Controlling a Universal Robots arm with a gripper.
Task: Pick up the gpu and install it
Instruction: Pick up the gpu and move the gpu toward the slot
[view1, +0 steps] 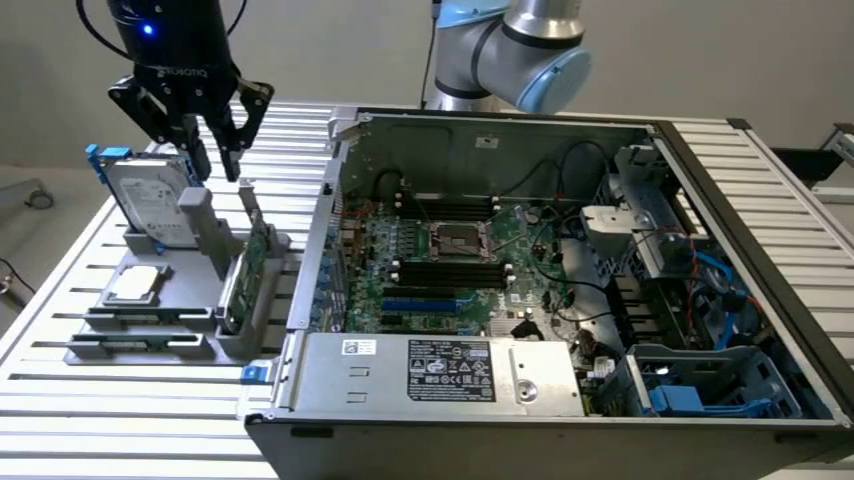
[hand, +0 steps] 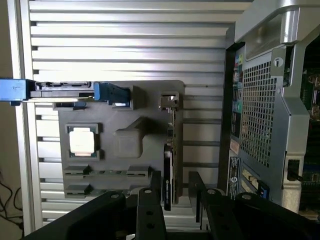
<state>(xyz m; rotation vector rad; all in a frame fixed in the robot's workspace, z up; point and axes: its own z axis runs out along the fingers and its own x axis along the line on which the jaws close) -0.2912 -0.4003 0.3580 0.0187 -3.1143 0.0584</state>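
Gpu (view1: 239, 272) (hand: 168, 172) stands on edge in a slot of a grey holder (view1: 187, 330) (hand: 125, 105), green board facing the exterior view's right. Its silver bracket sits at the end farther from the exterior camera. The holder lies on the ribbed metal desk (view1: 107, 400) (hand: 125, 40), just beside the open case (view1: 747, 200) (hand: 265, 110) on the exterior view's left.

The jaws hang above the holder's far end, pointing down, and they stand apart with nothing clamped between them. In the wrist view the card's thin edge lines up with the gap between the two black fingers. In the exterior view their tips are just above the bracket end, and whether they touch it cannot be told.

A hard drive (view1: 150, 195) (hand: 60, 90) in a blue frame stands upright in the same holder, on the exterior view's left of the jaws. A square silver CPU (view1: 136, 285) (hand: 81, 140) lies flat in a pocket of the holder, nearer the exterior camera than the drive.

The case lies on its side with the panel off, and its motherboard (view1: 454, 270) faces up. The arm (view1: 521, 50) rises behind the case.
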